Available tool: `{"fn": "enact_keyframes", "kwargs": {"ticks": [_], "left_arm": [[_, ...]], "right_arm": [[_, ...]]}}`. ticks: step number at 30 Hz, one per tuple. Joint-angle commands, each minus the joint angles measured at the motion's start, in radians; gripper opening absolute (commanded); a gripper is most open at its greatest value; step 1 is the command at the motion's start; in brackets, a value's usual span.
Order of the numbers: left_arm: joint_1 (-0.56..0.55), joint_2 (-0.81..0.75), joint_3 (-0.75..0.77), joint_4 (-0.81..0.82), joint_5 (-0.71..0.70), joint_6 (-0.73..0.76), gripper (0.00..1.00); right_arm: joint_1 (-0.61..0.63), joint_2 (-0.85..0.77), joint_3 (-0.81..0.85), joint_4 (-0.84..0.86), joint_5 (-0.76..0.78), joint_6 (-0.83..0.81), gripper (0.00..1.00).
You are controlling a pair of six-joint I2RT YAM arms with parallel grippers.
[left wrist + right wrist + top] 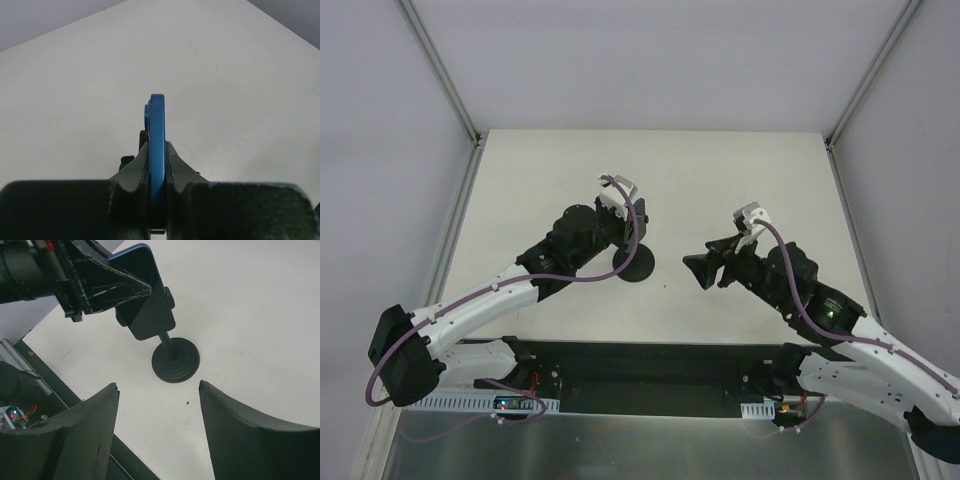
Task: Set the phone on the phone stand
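- While both arms reach over the table (720,180), the left gripper (157,150) pinches the phone (157,115) by its flat faces, edge up.
- Nearby, the right gripper (158,386) hangs, jaws spread, nothing between them.
- Upright on its round base, the phone stand (176,360) meets the phone at its holder; whether it is seated, I cannot tell.
- Likely light, stiff and slick, the phone wants a grip across its faces, near the middle.

Top cam: high over table (720,170), from 6 o'clock edge, looking down. L wrist cam: v. close, edge-on to phone (157,145). R wrist cam: low, phone stand (176,360) at 12 o'clock, shared w/ top cam.
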Motion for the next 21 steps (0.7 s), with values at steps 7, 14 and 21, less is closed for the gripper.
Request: {"fn": "enact_keyframes", "kwargs": {"ticks": [7,14,21], "left_arm": [[0.013,-0.021,0.001,-0.049,0.154,0.029,0.20],[0.073,-0.148,-0.041,-0.074,0.230,-0.066,0.74],[0.202,-0.372,-0.056,-0.215,0.469,-0.096,0.90]], "right_arm": [[-0.234,0.209,0.168,-0.005,-0.623,-0.124,0.84],[-0.314,0.377,0.285,0.001,-0.786,-0.236,0.94],[-0.489,0.602,0.436,0.051,-1.018,-0.342,0.94]]}}
